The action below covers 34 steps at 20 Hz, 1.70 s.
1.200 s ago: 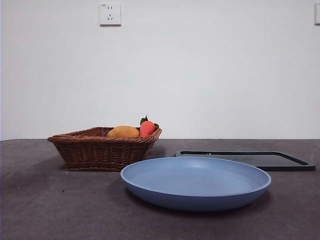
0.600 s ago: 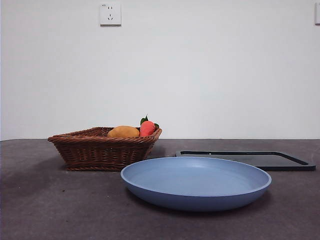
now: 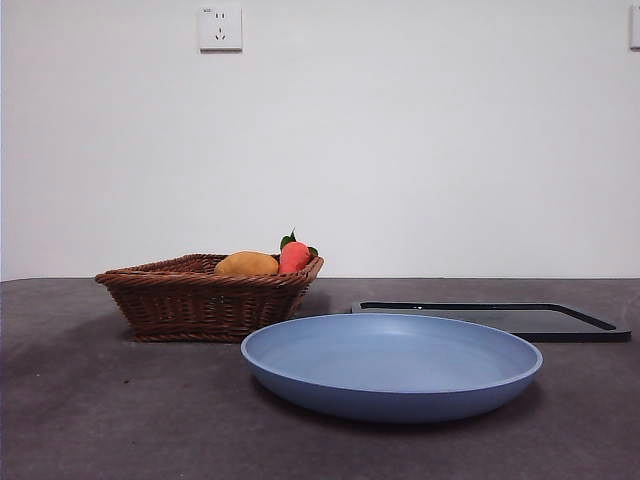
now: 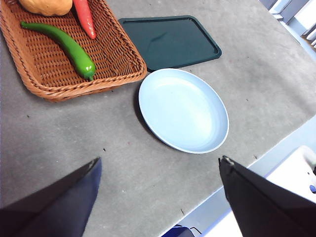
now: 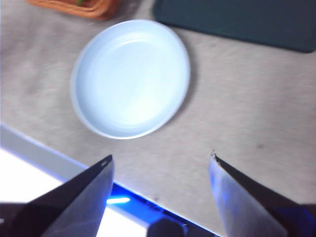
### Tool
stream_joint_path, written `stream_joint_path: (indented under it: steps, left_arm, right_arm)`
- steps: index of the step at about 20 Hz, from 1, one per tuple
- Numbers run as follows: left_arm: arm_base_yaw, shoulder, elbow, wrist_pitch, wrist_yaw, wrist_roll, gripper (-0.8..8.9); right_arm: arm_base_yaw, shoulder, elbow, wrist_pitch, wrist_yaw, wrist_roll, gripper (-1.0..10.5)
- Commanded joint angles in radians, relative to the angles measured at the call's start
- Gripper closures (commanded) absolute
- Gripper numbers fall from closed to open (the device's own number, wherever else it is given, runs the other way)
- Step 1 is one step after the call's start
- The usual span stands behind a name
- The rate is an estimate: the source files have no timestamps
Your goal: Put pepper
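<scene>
grey felt-like table [image 3: 120,420] runs back to a plain white wall [image 3: 420,140] with a socket [image 3: 220,28] high up. the pepper [image 4: 63,44] lies in the basket [image 4: 116,69], stretched across the weave floor with its fat end near the front rim; only the left wrist view shows it well. from the front the basket [image 3: 200,300] wall hides it completely, and in the right wrist view just a green speck [image 5: 79,2] shows at the frame edge. beside it in the basket lie a red fruit [image 4: 85,17] and a yellow fruit [image 4: 47,6], the yellow one cut off by the frame; in the front view only their tops, red [image 3: 294,256] and yellow [image 3: 246,264], peek over the rim. the blue plate [image 4: 148,111] sits bare just beside the basket, and a dark tray [image 4: 210,52] lies behind it, close to both. the right wrist picture is blurred, and its plate [image 5: 79,106] and tray [image 5: 163,15] look soft-edged.

left gripper [image 4: 159,170] hangs high over the table with jaws spread wide, nothing between them. right gripper [image 5: 160,165] hangs over the table edge near the plate, jaws likewise apart and bare. neither arm shows in the front view.
</scene>
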Motion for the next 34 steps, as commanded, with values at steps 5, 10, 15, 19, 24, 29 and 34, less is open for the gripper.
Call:
stream_joint_path:
  steps: [5, 10, 15, 19, 24, 29, 34]
  left_arm:
    - [-0.002, 0.002, 0.015, 0.024, 0.029, -0.004, 3.98]
    - [-0.002, 0.002, 0.015, 0.033, 0.027, -0.004, 3.98]
    - [-0.002, 0.002, 0.015, 0.039, 0.027, -0.004, 3.98]
    - [-0.002, 0.002, 0.015, 0.039, 0.026, -0.004, 3.98]
    - [-0.002, 0.002, 0.015, 0.039, 0.023, -0.007, 3.98]
    - [-0.002, 0.002, 0.015, 0.039, 0.023, -0.007, 3.98]
    - [-0.002, 0.002, 0.015, 0.039, 0.023, -0.008, 3.98]
  right_arm:
    - [0.043, 0.183, 0.016, 0.157, -0.017, 0.049, 6.1]
    - [0.081, 0.43, 0.016, 0.317, -0.016, 0.059, 6.1]
    - [0.115, 0.643, 0.016, 0.423, -0.008, 0.058, 6.1]
    - [0.139, 0.761, 0.016, 0.473, 0.039, 0.053, 6.1]
    - [0.146, 0.843, 0.016, 0.5, 0.037, 0.047, 6.5]
    - [0.153, 0.875, 0.016, 0.505, 0.036, 0.047, 7.0]
    - [0.153, 0.88, 0.016, 0.506, 0.035, 0.048, 9.1]
